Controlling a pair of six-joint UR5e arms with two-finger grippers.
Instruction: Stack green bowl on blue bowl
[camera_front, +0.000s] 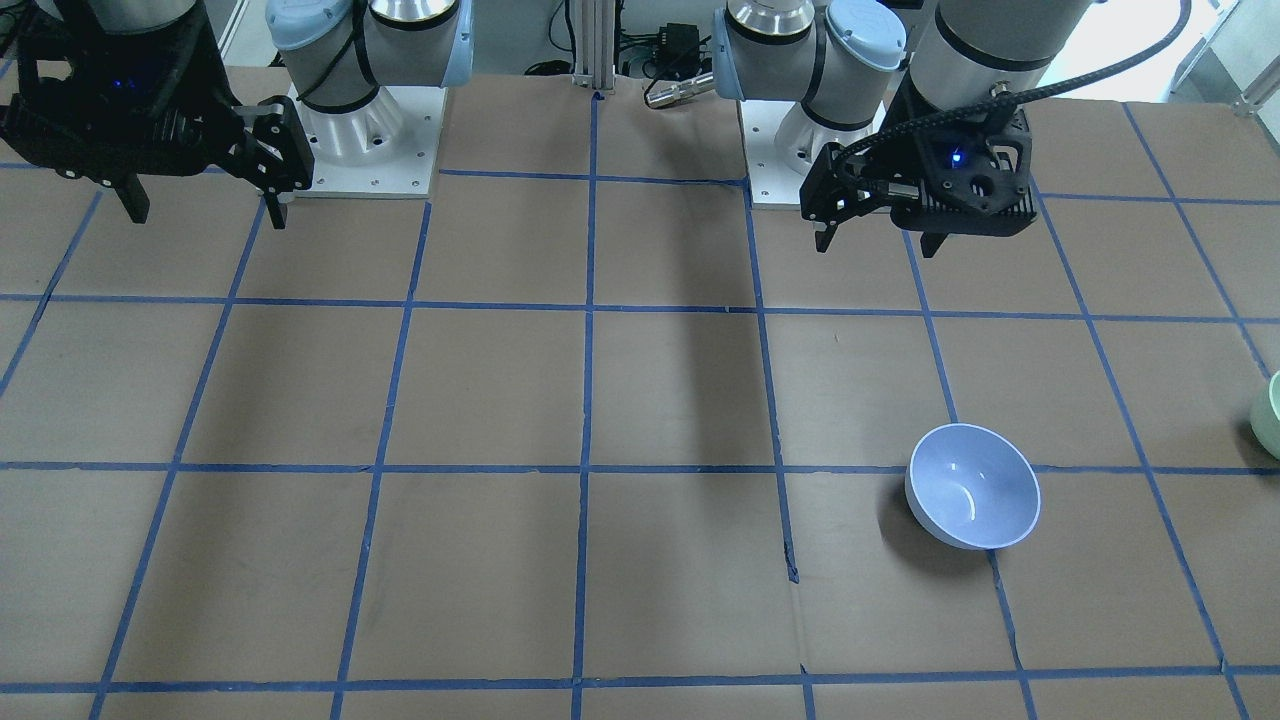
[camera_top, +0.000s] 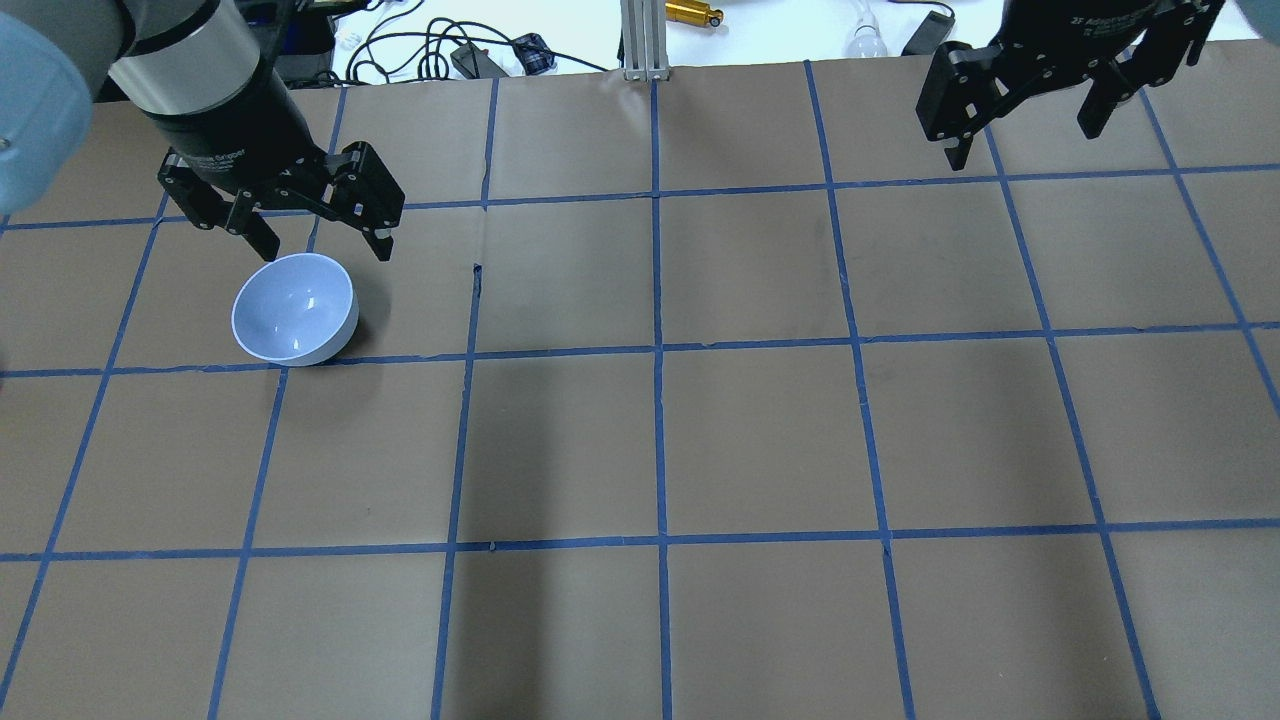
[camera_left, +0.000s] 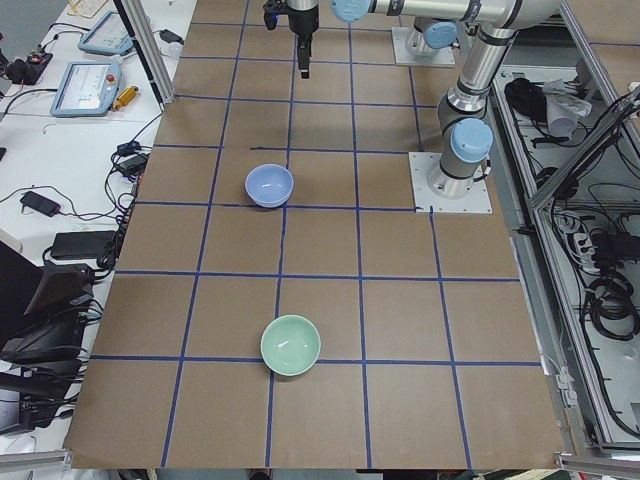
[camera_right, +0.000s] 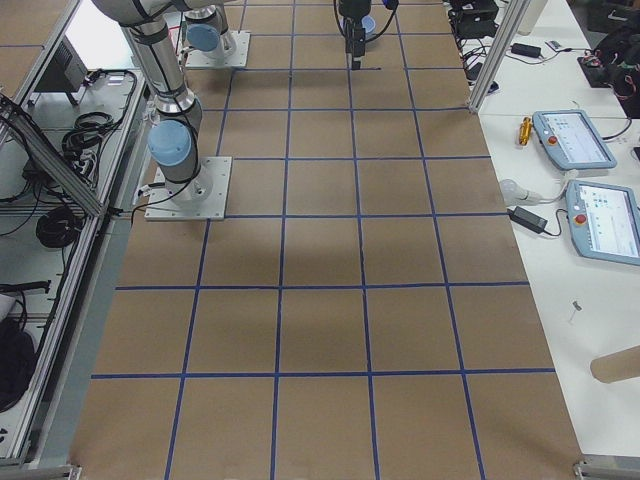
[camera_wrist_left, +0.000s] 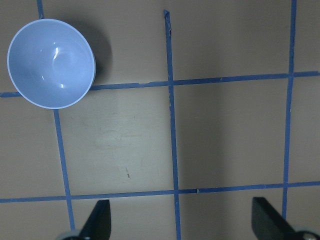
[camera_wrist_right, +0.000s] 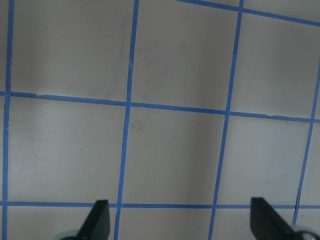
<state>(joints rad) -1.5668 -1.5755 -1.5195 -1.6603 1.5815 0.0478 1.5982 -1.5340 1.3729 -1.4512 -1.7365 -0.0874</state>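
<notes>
The blue bowl (camera_front: 972, 486) stands upright and empty on the brown table; it also shows in the overhead view (camera_top: 295, 308), the left side view (camera_left: 269, 185) and the left wrist view (camera_wrist_left: 51, 63). The green bowl (camera_left: 290, 345) stands upright nearer the table's left end, about two grid squares from the blue bowl. Only its edge shows in the front view (camera_front: 1268, 415). My left gripper (camera_top: 315, 245) hangs open and empty above the table beside the blue bowl, not touching it. My right gripper (camera_top: 1025, 135) is open and empty, high over the far right.
The table (camera_top: 660, 440) is brown paper with a blue tape grid. The arm bases (camera_front: 365, 150) stand on white plates at the robot side. Cables and devices (camera_top: 480, 55) lie beyond the far edge. Tablets (camera_right: 575, 140) lie on a side bench.
</notes>
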